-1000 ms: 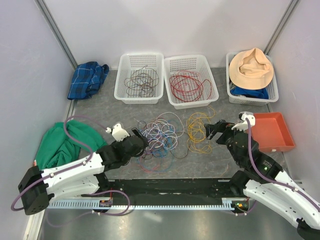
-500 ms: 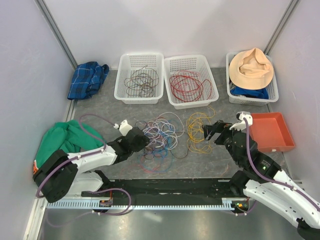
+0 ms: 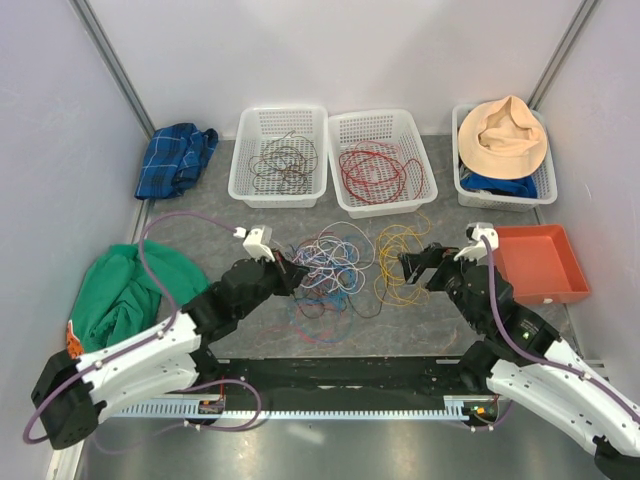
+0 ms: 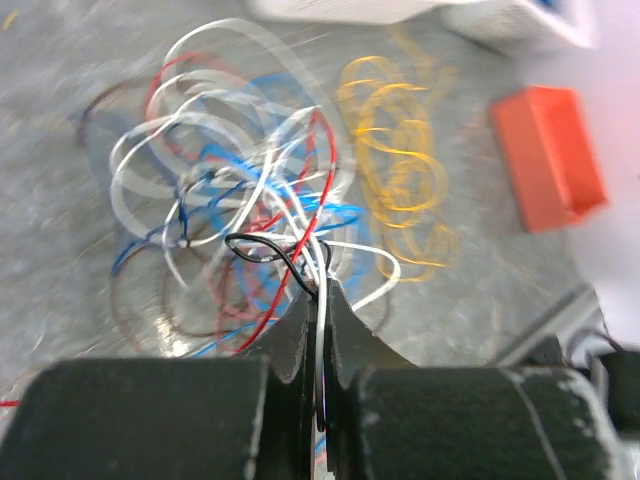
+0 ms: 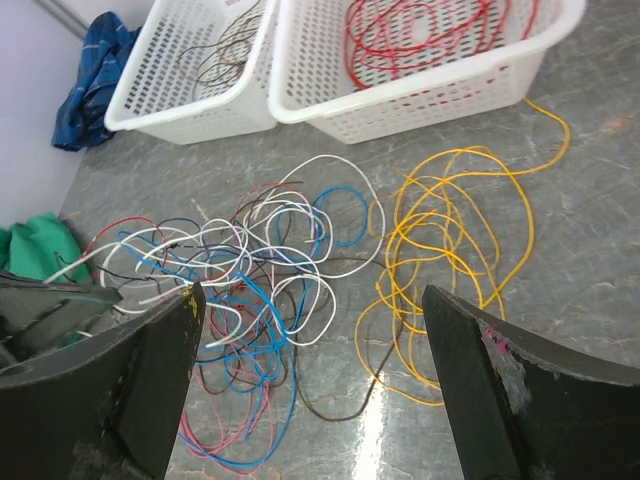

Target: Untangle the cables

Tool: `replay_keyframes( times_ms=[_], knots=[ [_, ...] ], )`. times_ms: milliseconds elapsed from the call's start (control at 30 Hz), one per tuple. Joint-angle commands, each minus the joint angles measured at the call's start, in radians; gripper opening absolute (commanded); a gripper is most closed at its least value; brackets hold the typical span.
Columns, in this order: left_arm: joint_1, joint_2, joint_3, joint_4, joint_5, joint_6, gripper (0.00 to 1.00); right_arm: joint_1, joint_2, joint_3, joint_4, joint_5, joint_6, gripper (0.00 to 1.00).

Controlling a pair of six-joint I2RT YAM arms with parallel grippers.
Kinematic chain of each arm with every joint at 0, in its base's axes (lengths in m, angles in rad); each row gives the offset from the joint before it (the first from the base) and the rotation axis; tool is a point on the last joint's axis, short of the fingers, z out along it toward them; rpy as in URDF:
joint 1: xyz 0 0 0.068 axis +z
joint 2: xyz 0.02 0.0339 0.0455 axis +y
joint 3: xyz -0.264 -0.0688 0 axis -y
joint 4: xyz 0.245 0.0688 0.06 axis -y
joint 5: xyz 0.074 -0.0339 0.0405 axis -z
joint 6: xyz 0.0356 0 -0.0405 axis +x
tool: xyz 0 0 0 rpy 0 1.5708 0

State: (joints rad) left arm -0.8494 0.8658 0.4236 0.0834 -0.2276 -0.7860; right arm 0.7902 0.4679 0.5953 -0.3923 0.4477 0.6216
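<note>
A tangle of thin white, blue, red and dark cables (image 3: 328,268) lies on the grey table between the two arms. Loose yellow cables (image 3: 397,258) lie just to its right. My left gripper (image 3: 292,273) sits at the tangle's left edge. In the left wrist view its jaws (image 4: 320,295) are shut on a white cable (image 4: 322,262), with a black strand caught beside it, and the tangle (image 4: 240,190) spreads beyond. My right gripper (image 3: 413,266) hangs open beside the yellow cables (image 5: 450,225). Between its wide fingers (image 5: 312,295) I see the tangle (image 5: 260,270) below, untouched.
At the back stand a white basket (image 3: 236,172) with brown wires, a white basket (image 3: 341,190) with red wires, and a third basket (image 3: 462,190) holding a beige hat. An orange tray (image 3: 540,265) sits right. Blue cloth (image 3: 175,158) and green cloth (image 3: 120,288) lie left.
My left gripper has reached forward into the tangle's left side and closed from open to shut on a white cable. The right gripper has drifted slightly left and stayed open.
</note>
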Motion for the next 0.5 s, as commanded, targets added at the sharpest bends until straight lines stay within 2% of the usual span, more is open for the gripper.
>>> replay_keyframes(
  times_ms=[0, 133, 233, 367, 467],
  knots=[
    [-0.042, -0.147, 0.044, -0.045, 0.05, 0.191, 0.02, 0.004, 0.034, -0.006, 0.102, -0.111, -0.039, 0.98],
    [-0.05, -0.232, 0.083, -0.169, 0.016, 0.243, 0.02, 0.003, 0.113, -0.031, 0.231, -0.291, -0.045, 0.97],
    [-0.048, -0.254, 0.133, -0.218, -0.009, 0.281, 0.02, 0.004, 0.185, -0.034, 0.293, -0.357, -0.045, 0.96],
    [-0.048, -0.186, 0.283, -0.238, 0.004, 0.321, 0.02, 0.004, 0.213, -0.023, 0.309, -0.397, -0.062, 0.95],
    [-0.053, -0.084, 0.411, -0.246, 0.042, 0.344, 0.02, 0.006, 0.146, -0.025, 0.293, -0.367, -0.078, 0.95]
  ],
)
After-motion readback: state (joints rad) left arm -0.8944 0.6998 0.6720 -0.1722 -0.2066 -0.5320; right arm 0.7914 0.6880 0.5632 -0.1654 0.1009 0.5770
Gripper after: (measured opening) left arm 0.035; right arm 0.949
